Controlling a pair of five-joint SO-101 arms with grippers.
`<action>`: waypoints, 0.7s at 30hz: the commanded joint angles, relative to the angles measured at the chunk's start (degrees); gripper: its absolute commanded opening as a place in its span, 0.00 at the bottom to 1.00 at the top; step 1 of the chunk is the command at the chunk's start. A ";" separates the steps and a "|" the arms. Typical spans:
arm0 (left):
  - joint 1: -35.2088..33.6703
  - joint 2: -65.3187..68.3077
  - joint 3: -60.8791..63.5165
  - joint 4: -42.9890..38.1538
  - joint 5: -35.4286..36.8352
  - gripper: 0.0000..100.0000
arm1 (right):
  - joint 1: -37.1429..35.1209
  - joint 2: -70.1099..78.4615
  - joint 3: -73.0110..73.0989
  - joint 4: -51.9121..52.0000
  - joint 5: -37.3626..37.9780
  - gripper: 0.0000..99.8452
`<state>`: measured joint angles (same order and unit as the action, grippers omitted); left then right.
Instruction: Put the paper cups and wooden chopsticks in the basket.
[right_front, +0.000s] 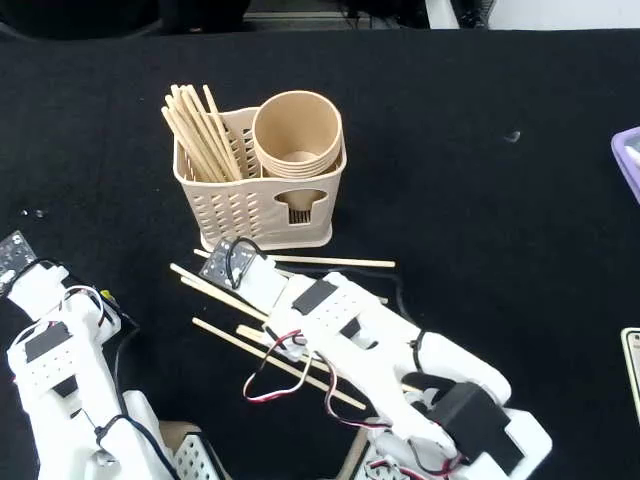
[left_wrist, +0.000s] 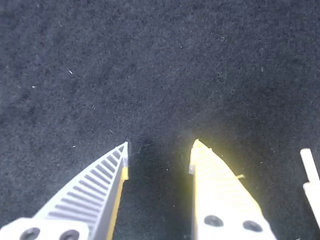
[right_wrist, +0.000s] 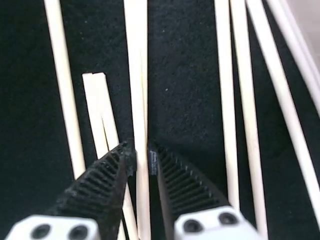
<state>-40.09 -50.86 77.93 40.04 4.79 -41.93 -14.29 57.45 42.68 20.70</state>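
Note:
A cream perforated basket (right_front: 250, 210) stands at the back of the black table. Inside it a stack of paper cups (right_front: 297, 130) sits beside a bundle of wooden chopsticks (right_front: 200, 130). Several loose chopsticks (right_front: 340, 262) lie on the cloth in front of the basket, partly under my right arm (right_front: 350, 330). In the right wrist view my right gripper (right_wrist: 142, 152) is shut on two chopsticks lying together, with others (right_wrist: 225, 90) lying to either side. My left gripper (left_wrist: 160, 145) stands open over bare black cloth at the table's near left.
A purple container's edge (right_front: 628, 155) shows at the far right, with a pale object (right_front: 633, 360) below it at the same edge. Black cloth stretches right of the basket. The left arm (right_front: 55, 360) sits near the front left corner.

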 joint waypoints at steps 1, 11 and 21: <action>0.31 -0.79 -1.27 -0.79 -0.35 0.21 | 0.70 -7.60 -0.75 3.43 0.26 0.01; 0.48 -0.79 -1.19 -0.79 -0.35 0.21 | 0.88 -38.73 3.30 12.13 0.26 0.01; 0.48 -0.79 -1.19 -0.79 -0.35 0.21 | 0.79 -61.32 -1.80 4.66 -0.35 0.01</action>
<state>-40.09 -50.86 77.93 40.04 4.79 -41.85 -71.16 59.21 53.58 20.79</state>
